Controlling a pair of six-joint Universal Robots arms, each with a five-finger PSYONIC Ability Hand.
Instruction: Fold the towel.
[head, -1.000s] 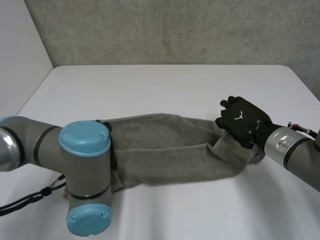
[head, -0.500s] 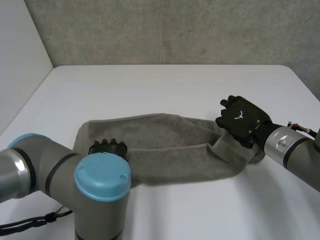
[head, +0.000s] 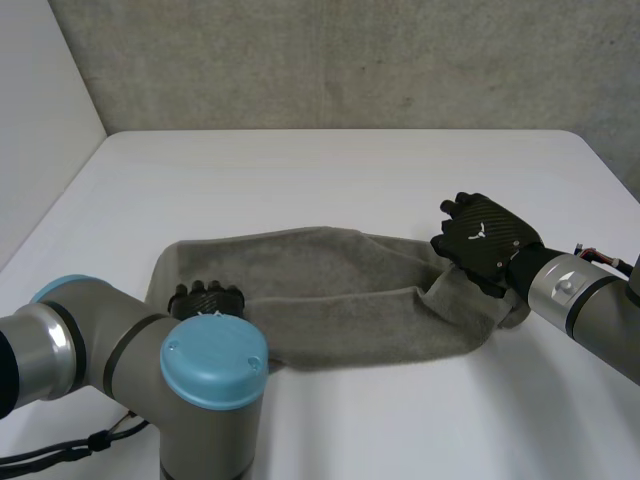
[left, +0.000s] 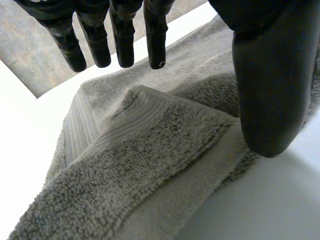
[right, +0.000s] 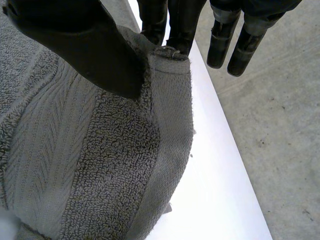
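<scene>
One towel (head: 340, 300) corner is pinched by right hand (head: 487, 240); left hand (head: 207, 297), half-hidden by arm (head: 140, 355), looks spread.

You have a grey terry towel (head: 340, 300) on a white table (head: 330, 180). A woven band runs near its end edge, herringbone as far as the right wrist view lets you tell. The left hand (head: 207, 298) and the right hand (head: 482, 240) are black, the right with a small white mark. The left arm's cap (head: 214, 361) is light blue, and the wall (head: 350, 60) is mottled grey.
</scene>
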